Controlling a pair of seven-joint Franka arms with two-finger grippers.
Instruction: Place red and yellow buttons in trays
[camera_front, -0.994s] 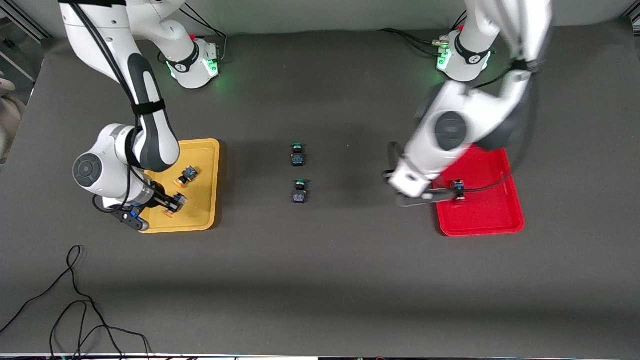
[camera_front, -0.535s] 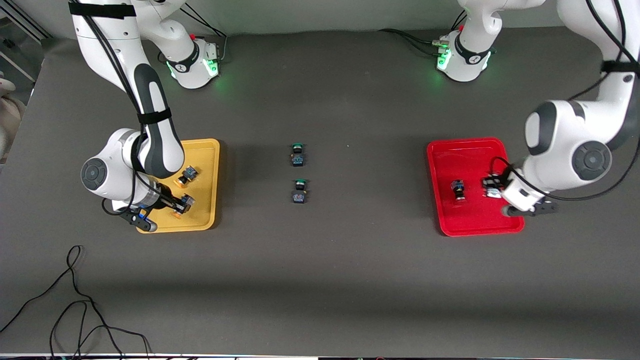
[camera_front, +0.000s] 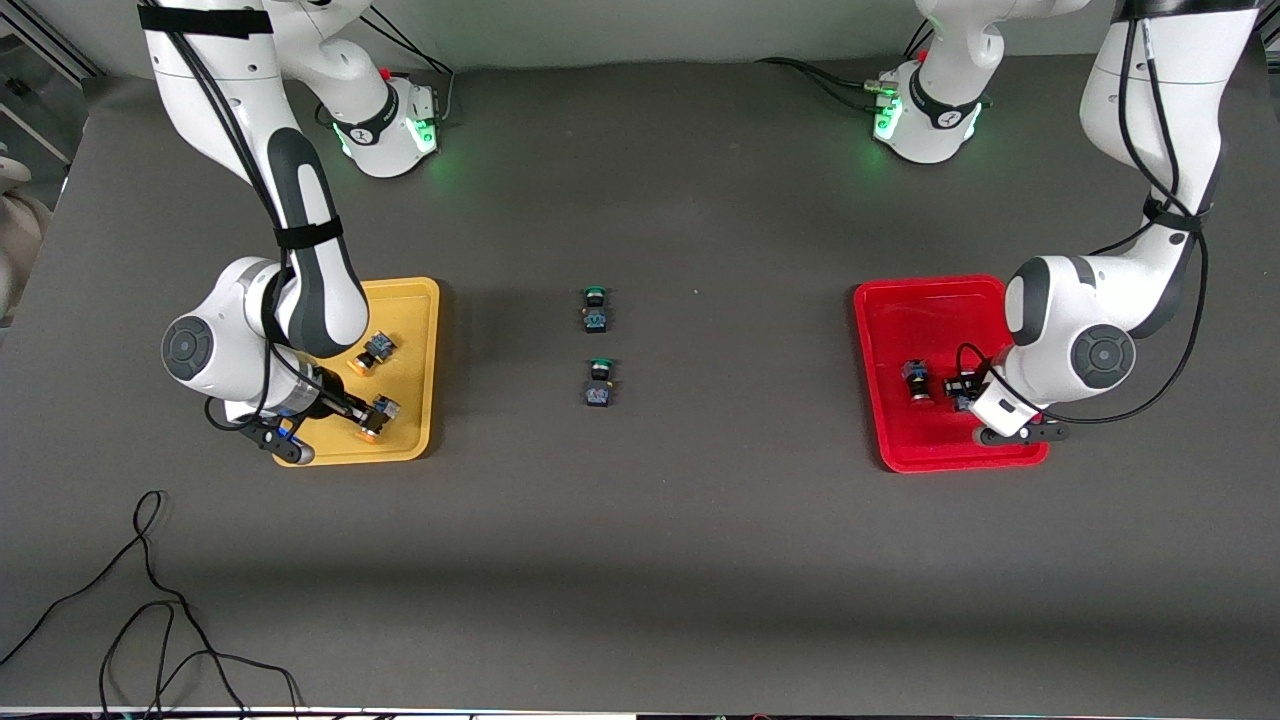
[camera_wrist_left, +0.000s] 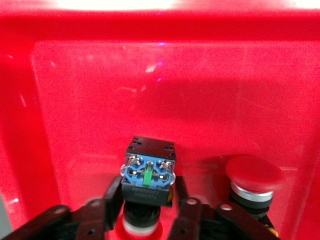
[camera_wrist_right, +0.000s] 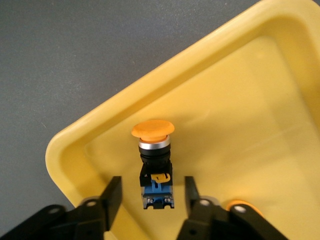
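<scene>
- So the left gripper (camera_front: 965, 392) sat low in the red tray (camera_front: 930, 300), opening around a red button (camera_wrist_left: 148, 182), with another red button (camera_front: 916, 381) just beside it.
- The right gripper (camera_front: 365, 413) was spread wide around a yellow button (camera_wrist_right: 155, 165) lying in the yellow tray (camera_front: 415, 300); a second yellow button (camera_front: 374, 351) lay nearby.
- Two green buttons (camera_front: 596, 308) sat mid-table, between the trays.

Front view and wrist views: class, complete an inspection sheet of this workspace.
Surface: dark grey table.
Job's things: yellow tray holds first yellow button and second yellow button; red tray holds first red button.
Clutter: two green buttons mid-table, outside the trays.
Grippers: right gripper open around second yellow button; left gripper opening around second red button, over red tray.
Cables: loose black cable near front camera, right arm's end.
Surroundings: beige object and metal frame beyond the table.
</scene>
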